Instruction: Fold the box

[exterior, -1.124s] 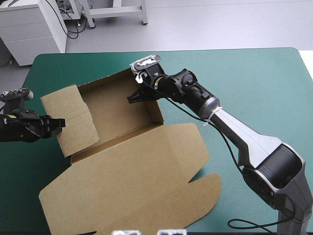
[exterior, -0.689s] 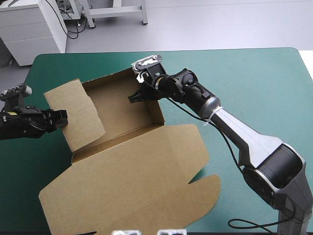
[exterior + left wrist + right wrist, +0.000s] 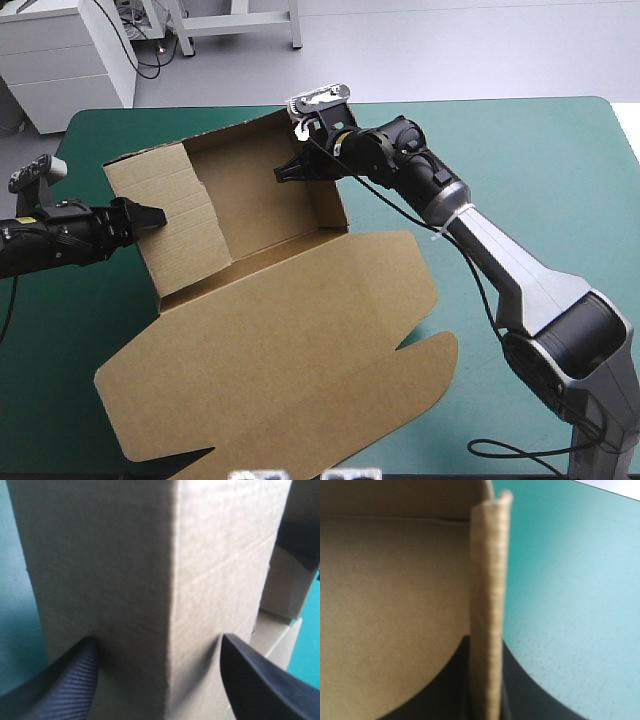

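Left gripper [image 3: 148, 214] slanting down, fingers spread astride the left wall of the box [image 3: 270, 340]; right gripper [image 3: 286, 174] clamps its right wall, open teal-green cover [image 3: 540, 160] beyond.

The brown box of cut corrugated board [image 3: 270, 340] is matt, dry-looking paper stock. Its faces are smooth but for faint parallel ridges where the fluting shows through. Its cut edge, between the right jaws, is rough and fibrous with fine cross-ribs. The left jaws are matt black and rubbery-looking, with a fine ribbed tread; the right jaws show plain dull black. The teal-green cover of the tabletop [image 3: 540, 150] is smooth and matt, faintly grained, with a soft pale sheen. The right arm's silver-grey casing [image 3: 515, 270] is smooth and lightly glossy; whether it is metal or plastic I cannot tell.
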Action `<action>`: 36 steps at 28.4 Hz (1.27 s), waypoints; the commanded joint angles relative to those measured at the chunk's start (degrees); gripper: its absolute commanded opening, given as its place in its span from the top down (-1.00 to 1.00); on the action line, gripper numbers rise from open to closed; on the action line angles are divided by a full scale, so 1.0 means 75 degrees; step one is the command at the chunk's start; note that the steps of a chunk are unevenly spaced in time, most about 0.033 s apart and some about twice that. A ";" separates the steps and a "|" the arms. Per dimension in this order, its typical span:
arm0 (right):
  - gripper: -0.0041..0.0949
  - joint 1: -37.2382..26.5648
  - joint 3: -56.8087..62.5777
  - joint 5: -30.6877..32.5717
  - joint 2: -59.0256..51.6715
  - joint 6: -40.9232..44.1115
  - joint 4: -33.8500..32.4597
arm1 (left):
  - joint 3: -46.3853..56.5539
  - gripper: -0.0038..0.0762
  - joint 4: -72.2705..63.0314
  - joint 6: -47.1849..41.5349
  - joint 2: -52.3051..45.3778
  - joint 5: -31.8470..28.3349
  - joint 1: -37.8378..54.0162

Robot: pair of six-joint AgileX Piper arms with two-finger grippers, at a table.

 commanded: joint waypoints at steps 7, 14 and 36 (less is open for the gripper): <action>0.92 0.0128 -0.0309 -0.0612 -0.0540 -0.0255 0.1436 | -0.0203 -0.32 -0.0095 0.0062 -0.0084 -0.0219 -0.0036; 0.92 0.0417 -0.0340 -0.0646 -0.0540 -0.0315 0.1457 | -0.0203 -0.32 0.1598 -0.0181 -0.0084 -0.0540 -0.0036; 0.92 0.0460 -0.0340 -0.0596 -0.0540 -0.0315 0.1241 | -0.0203 0.13 0.4152 -0.0947 -0.0084 -0.1185 -0.0036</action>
